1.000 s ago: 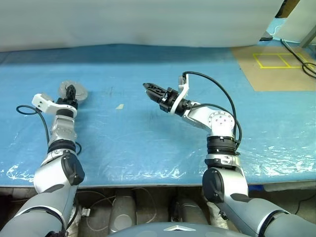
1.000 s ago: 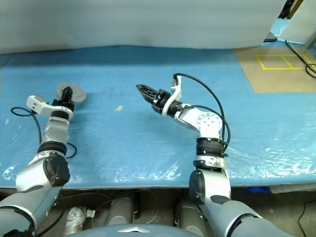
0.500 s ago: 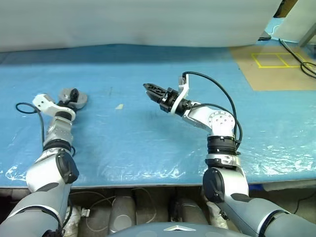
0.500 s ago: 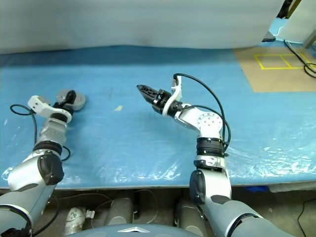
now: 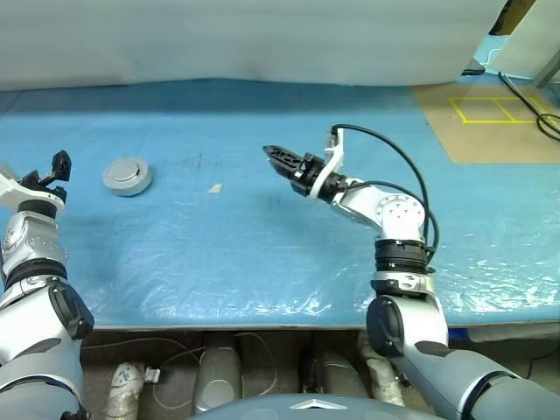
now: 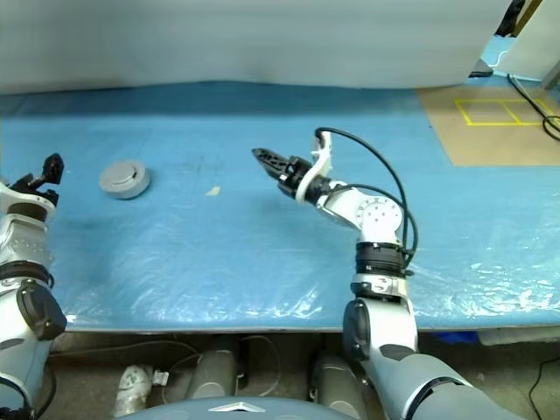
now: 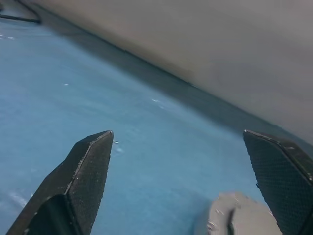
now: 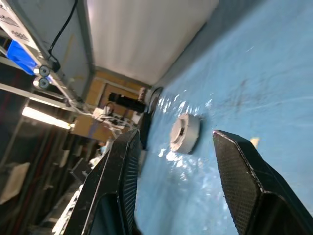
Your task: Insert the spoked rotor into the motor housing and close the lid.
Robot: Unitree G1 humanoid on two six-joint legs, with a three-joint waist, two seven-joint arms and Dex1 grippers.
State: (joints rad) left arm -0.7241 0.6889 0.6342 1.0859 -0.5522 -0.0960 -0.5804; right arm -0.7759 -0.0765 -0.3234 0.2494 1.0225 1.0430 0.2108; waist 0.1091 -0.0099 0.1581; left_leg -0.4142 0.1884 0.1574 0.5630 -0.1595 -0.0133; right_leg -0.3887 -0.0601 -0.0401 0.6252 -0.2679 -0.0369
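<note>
A round grey motor housing (image 5: 128, 176) stands on the blue table cover (image 5: 227, 236) at the left, with the grey lid (image 8: 185, 133) lying flat on top of it, its light grey centre showing. The spoked rotor is hidden. My left gripper (image 5: 48, 171) hangs open a hand's width left of the housing (image 7: 234, 215), clear of it, nothing between its fingers (image 7: 90, 166). My right gripper (image 5: 278, 155) hovers over the middle of the table, pointing left toward the housing from well away. It is open and empty, as its fingers (image 8: 244, 181) show.
A small pale scrap (image 5: 213, 188) lies between the housing and my right gripper. A brown board with yellow tape marks (image 5: 490, 118) covers the far right. A white sheet (image 5: 262, 35) closes the back. Black cables (image 5: 547, 118) run at the right edge.
My left gripper has opened, let go of the lidded housing and drawn away to the left and up. My right gripper has shifted slightly to the right.
</note>
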